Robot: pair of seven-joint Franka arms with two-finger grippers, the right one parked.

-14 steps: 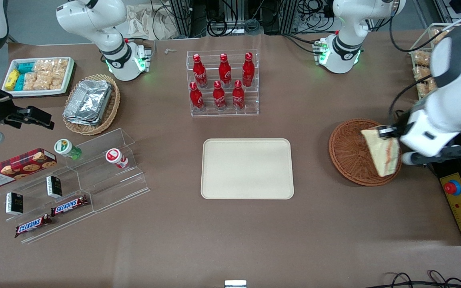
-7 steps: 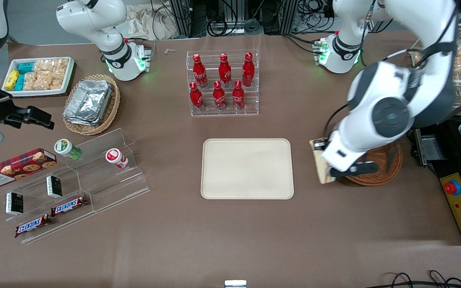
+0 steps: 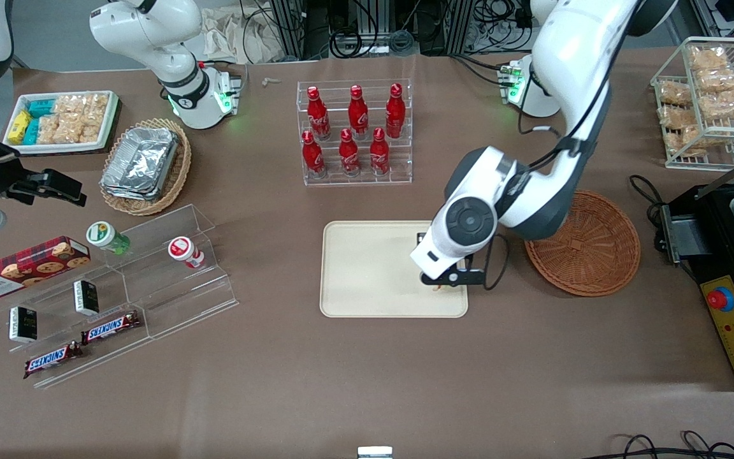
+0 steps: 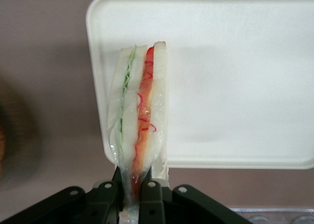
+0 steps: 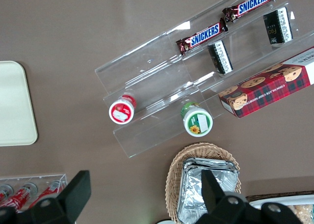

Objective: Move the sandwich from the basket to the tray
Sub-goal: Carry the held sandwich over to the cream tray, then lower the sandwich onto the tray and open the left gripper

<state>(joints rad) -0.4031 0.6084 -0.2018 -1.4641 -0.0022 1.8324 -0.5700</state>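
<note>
The basket (image 3: 582, 243) is already bare and the gripper (image 4: 131, 187) hangs over the tray (image 3: 367, 268) at its basket-side edge, jaws clenched on the sandwich (image 4: 138, 121) — carried edge-up above it — so only lowering and release remain.

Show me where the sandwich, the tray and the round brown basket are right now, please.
sandwich (image 4: 140, 111): left wrist view, on its cut edge, held upright in the gripper (image 4: 131, 187) above the tray's edge.
tray (image 3: 367, 268): front view, on its bare cream floor.
basket (image 3: 587, 245): front view, on its woven bottom, nothing in it.
</note>
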